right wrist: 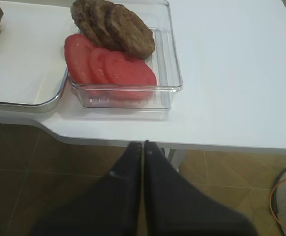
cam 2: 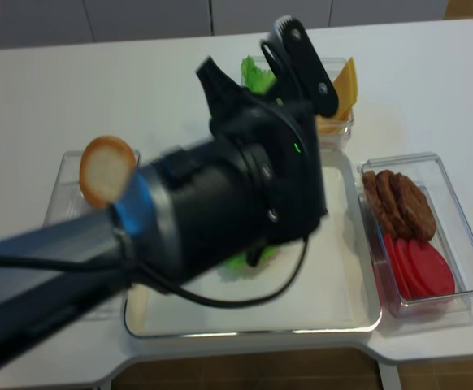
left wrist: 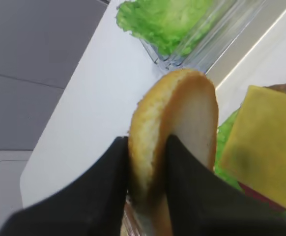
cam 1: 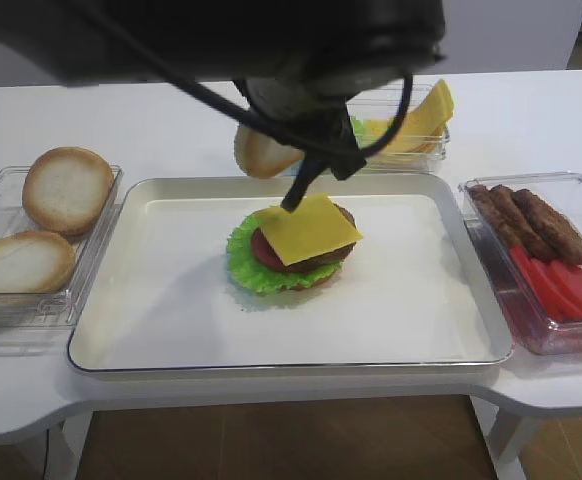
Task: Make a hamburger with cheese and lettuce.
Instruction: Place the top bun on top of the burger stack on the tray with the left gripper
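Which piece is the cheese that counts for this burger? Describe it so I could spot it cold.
Start at the white tray in the middle of the table. On it sits the hamburger stack; the cheese is the flat yellow square lying on top. The other yellow slices stand curved in a clear box behind the tray.

Legible text, labels, brands, numbers, signs: none recorded in any view. The clear plastic containers (cam 1: 531, 300), the white rectangular tray (cam 1: 171, 330), the white surface (right wrist: 231, 73) and the black arm housing (cam 2: 245, 187) bore no readable marking; the housing showed only a small green light.
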### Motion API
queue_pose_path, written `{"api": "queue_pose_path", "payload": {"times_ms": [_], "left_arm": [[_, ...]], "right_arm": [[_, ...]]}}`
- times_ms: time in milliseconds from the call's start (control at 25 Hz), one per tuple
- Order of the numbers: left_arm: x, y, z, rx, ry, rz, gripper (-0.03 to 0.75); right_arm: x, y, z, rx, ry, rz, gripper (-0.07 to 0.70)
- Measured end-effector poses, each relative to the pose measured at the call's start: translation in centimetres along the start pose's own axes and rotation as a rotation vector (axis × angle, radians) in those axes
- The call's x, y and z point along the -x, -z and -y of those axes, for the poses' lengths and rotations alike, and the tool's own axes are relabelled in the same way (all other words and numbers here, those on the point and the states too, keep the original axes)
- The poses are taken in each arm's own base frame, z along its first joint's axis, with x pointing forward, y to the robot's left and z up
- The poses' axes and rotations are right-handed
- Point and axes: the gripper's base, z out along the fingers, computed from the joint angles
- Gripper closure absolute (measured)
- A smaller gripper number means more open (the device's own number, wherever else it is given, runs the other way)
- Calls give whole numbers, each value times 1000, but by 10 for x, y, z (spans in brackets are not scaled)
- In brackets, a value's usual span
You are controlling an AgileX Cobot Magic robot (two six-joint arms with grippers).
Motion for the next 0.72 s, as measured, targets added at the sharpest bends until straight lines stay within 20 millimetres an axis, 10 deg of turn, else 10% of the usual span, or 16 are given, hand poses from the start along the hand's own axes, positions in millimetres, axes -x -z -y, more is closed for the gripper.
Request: {"api": "queue_pose_path", "payload": {"times_ms": [720], "left_arm": [[5, -28, 55, 35, -169, 20, 549]], "right_arm": [[0, 0, 0, 1, 0, 0, 606]]}}
